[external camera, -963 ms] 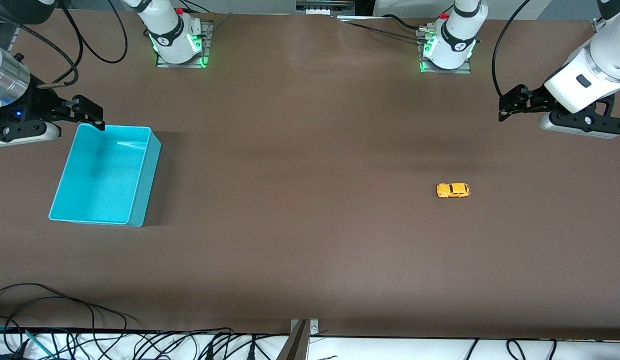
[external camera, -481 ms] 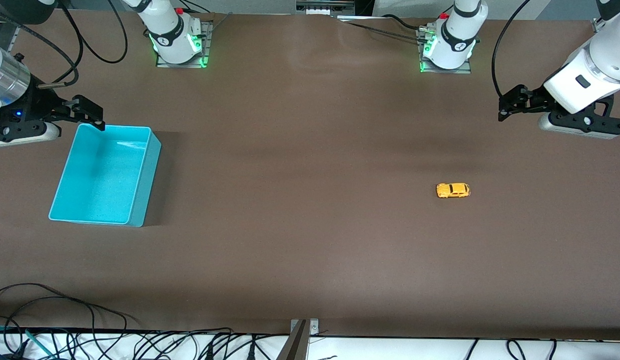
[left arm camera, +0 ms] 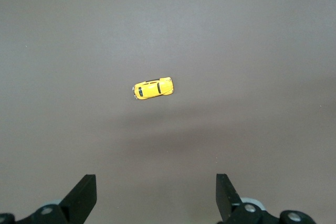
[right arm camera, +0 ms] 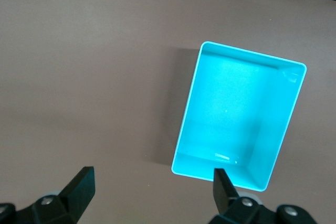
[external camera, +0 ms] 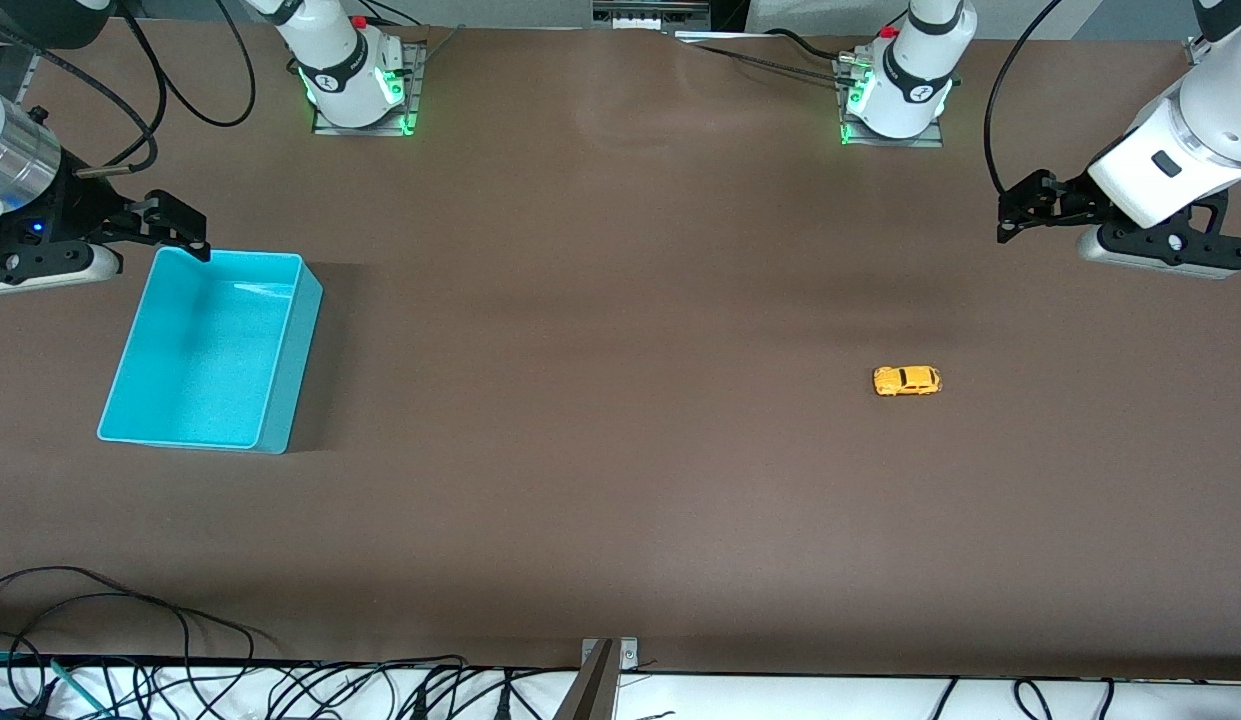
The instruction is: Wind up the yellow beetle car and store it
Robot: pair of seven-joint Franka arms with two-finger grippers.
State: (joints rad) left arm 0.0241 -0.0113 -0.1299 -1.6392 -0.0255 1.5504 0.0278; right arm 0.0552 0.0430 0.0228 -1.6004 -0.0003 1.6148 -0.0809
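The yellow beetle car (external camera: 907, 381) stands on its wheels on the brown table, toward the left arm's end; the left wrist view shows the yellow beetle car (left arm camera: 152, 88) alone on the bare top. My left gripper (external camera: 1015, 212) hangs open high over the table near that end, apart from the car, with nothing between its fingers (left arm camera: 84, 195). My right gripper (external camera: 180, 228) is open too, up in the air over the farthest corner of the empty turquoise bin (external camera: 280, 345). The right wrist view shows the turquoise bin (right arm camera: 185, 108) below my right gripper (right arm camera: 152, 190).
The two arm bases (external camera: 355, 85) stand along the table's edge farthest from the front camera. Loose black cables (external camera: 130, 640) lie along the edge nearest that camera, beside a metal bracket (external camera: 605, 665).
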